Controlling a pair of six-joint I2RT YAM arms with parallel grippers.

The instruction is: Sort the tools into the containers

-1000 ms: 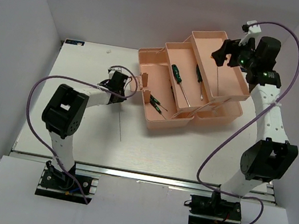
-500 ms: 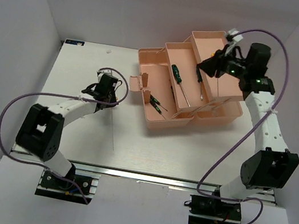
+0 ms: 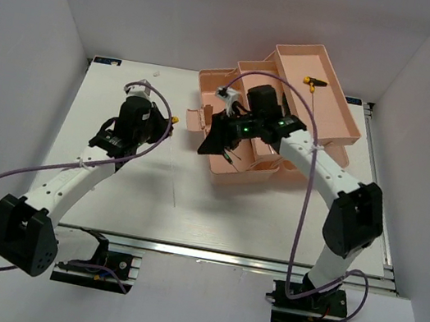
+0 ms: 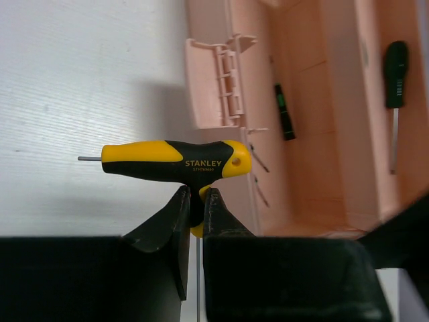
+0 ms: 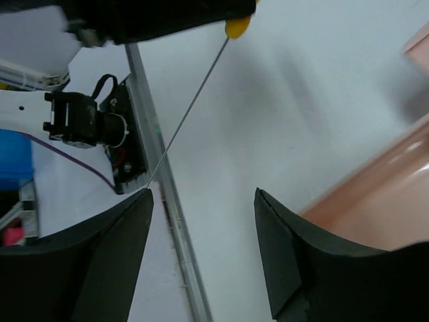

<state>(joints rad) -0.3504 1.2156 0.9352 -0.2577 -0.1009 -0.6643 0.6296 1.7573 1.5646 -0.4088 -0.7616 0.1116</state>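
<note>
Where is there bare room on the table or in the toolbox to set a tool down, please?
Bare table lies between the toolbox and the near rail, and in the far-left corner. The far right tray holds only one yellow-handled tool at its far end. Crowded: the box's left side, where the right gripper hangs and screwdrivers lie.

Yellow-black T-handle key (image 4: 175, 163) hangs gripped beside the open pink toolbox (image 4: 315, 168) holding a green-handled screwdriver (image 4: 395, 87)

White table (image 3: 190, 207) between pale grey walls (image 3: 184, 5), aluminium rail (image 3: 207, 253) along its near edge
</note>
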